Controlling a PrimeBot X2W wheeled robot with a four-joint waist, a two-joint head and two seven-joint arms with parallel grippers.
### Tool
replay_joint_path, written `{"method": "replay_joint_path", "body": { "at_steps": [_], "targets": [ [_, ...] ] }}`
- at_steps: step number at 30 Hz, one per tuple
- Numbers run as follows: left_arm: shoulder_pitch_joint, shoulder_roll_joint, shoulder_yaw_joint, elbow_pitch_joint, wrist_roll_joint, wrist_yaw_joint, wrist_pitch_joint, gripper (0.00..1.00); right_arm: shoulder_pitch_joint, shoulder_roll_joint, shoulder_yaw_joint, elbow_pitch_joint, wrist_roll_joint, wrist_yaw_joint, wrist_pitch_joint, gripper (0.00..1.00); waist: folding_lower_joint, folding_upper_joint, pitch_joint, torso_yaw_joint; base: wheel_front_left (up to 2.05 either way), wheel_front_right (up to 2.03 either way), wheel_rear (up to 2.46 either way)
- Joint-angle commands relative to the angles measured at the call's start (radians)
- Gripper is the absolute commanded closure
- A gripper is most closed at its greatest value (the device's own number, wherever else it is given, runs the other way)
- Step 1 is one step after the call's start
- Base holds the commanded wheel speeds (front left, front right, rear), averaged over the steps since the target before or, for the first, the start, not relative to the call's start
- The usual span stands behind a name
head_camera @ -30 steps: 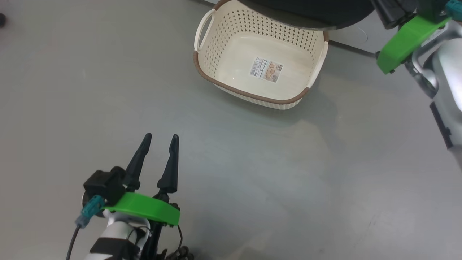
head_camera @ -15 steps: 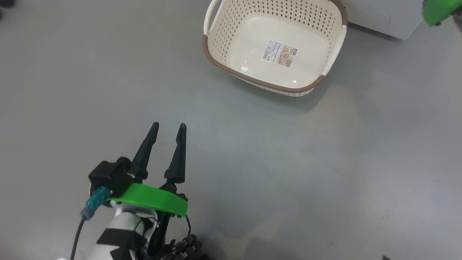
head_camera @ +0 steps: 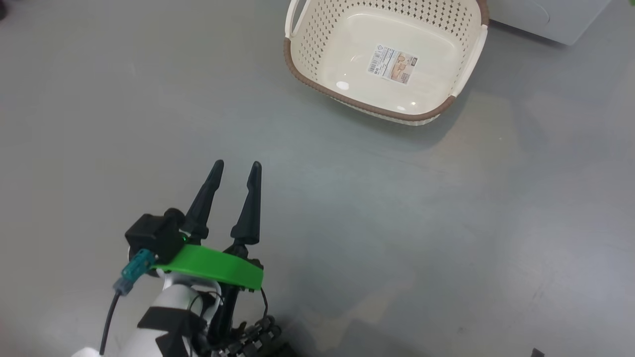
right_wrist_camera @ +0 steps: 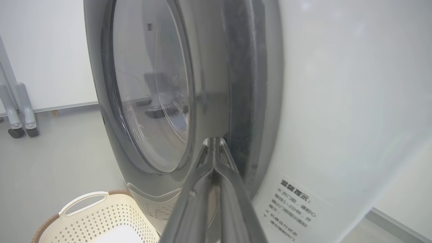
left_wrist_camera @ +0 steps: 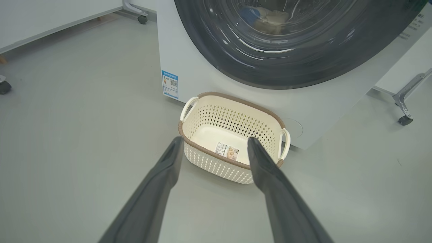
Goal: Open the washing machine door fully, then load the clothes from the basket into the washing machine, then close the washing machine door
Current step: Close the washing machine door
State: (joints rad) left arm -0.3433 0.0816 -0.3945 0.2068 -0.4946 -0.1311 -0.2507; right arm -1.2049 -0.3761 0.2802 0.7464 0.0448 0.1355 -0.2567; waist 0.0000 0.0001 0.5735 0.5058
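Washing machine [left_wrist_camera: 189, 67] takes the biggest part of the left wrist view, white, standing on the grey floor [head_camera: 397, 223]. Its door [left_wrist_camera: 287, 64] lies against the front and looks closed; whether the latch is caught I cannot tell. Through the glass [left_wrist_camera: 297, 30] the clothes [left_wrist_camera: 270, 18] are seen inside the machine, pale yellow with some blue. The basket [left_wrist_camera: 236, 99] stands on the floor just before the machine, below the door, and holds nothing but its label [left_wrist_camera: 226, 151]. I judge that the loading is done and only the closing is left to finish.

The right gripper [right_wrist_camera: 215, 140] has its two fingers pressed together, holding nothing. Its tips are at the side edge of the door's black rim, I think in order to push it home. The left gripper [head_camera: 237, 164] hangs over bare floor, well apart from the basket, wide and empty, probably to be out of the way.

Nothing stands between door and machine. A wheeled frame leg [left_wrist_camera: 403, 116] stands near the machine, and a small blue sticker [left_wrist_camera: 169, 84] is low on its front.
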Motion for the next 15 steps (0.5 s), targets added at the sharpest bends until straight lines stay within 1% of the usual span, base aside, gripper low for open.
{"method": "replay_joint_path", "body": {
  "at_steps": [1, 8, 15],
  "targets": [
    [-0.012, 0.021, 0.031, -0.026, -0.004, 0.0, -0.011, 0.0, -0.048, -0.002, -0.023, -0.017, -0.006, -0.005, -0.005, 1.0, 0.0, -0.0001, 0.001, 0.002, 0.0, 0.0, 0.0],
    [-0.012, 0.017, 0.03, -0.021, -0.007, 0.0, -0.011, 0.0, -0.062, 0.004, -0.086, 0.003, -0.05, -0.005, -0.005, 1.0, 0.0, -0.0001, 0.004, 0.014, 0.0, 0.0, 0.0],
    [-0.008, 0.013, 0.033, -0.014, -0.005, 0.0, -0.011, 0.0, -0.045, 0.02, -0.094, 0.006, -0.064, -0.005, -0.005, 1.0, 0.0, -0.0001, -0.013, 0.007, 0.0, 0.0, 0.0]
  ]
}}
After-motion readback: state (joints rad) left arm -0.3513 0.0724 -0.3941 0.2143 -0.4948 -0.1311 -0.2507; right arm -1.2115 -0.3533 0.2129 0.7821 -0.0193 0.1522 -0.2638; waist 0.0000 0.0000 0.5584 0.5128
